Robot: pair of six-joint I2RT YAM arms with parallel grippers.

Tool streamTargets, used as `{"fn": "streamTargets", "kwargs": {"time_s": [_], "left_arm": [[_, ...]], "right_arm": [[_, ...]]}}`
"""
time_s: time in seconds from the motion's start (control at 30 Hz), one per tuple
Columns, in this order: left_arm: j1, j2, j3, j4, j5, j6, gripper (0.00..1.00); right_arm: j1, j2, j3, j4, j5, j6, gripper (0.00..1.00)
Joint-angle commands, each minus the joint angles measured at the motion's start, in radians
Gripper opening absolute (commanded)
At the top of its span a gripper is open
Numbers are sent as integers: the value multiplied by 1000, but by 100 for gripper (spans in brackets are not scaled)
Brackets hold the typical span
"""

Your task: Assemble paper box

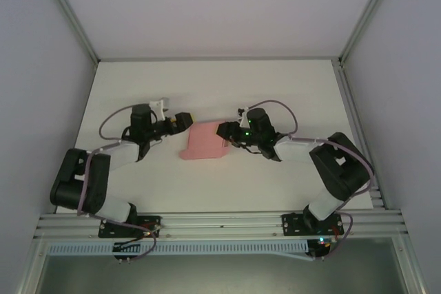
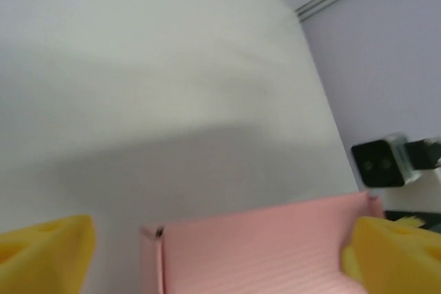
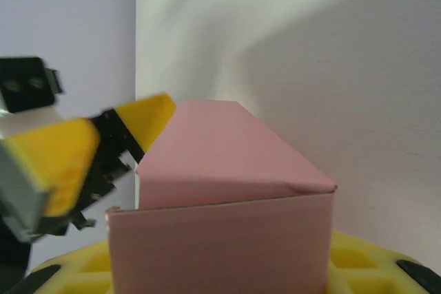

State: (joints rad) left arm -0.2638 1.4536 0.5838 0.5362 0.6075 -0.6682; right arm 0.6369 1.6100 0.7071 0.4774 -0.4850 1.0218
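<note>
The paper box (image 1: 204, 144) is held above the white surface (image 1: 207, 94), already folded up into a shallow pink shape rather than a flat sheet. The left gripper (image 1: 186, 121) is at the box's upper-left corner and the right gripper (image 1: 224, 131) is against its right-hand end.

In the left wrist view, the yellow fingertips (image 2: 43, 251) stand far apart on either side of the box's near edge, so these jaws are wide and grip nothing. In the right wrist view, the box's end panel (image 3: 220, 239) rises directly in front of a yellow pad (image 3: 365, 259). I cannot tell whether the right jaws have closed on the card or merely rest against it.

My judgement is that the box is very light thin card. It would be stiff along its creases, weak across its flat panels and quick to slide on the smooth surface if pushed from one side only. The top panel meets the end panel with a slight gap, and the box's right corner there looks a little buckled, so a hard squeeze would probably crush it.

The safest hold is likely across a folded edge or a doubled flap with gentle pressure. The other jaws should brace the opposite end of the box so it cannot skate away. Pinching the middle of the top panel would risk denting it.
</note>
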Motion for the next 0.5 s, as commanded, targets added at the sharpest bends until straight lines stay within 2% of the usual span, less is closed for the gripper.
{"fn": "streamTargets", "kwargs": {"time_s": [0.0, 0.13, 0.27, 0.33, 0.47], "left_arm": [[-22, -110, 87, -145, -61, 229, 100], [-127, -247, 130, -283, -116, 582, 100], [-344, -355, 178, -470, -288, 943, 100], [-440, -360, 205, -540, -363, 1062, 100], [-554, -307, 276, -649, -533, 1149, 100]], "right_arm": [[-23, -77, 22, -99, 31, -23, 40], [-82, -151, 65, -251, 15, 35, 39], [-176, -190, 133, -419, -114, 132, 37], [-214, -203, 177, -510, -167, 155, 37], [-265, -219, 249, -678, -268, 193, 40]]}}
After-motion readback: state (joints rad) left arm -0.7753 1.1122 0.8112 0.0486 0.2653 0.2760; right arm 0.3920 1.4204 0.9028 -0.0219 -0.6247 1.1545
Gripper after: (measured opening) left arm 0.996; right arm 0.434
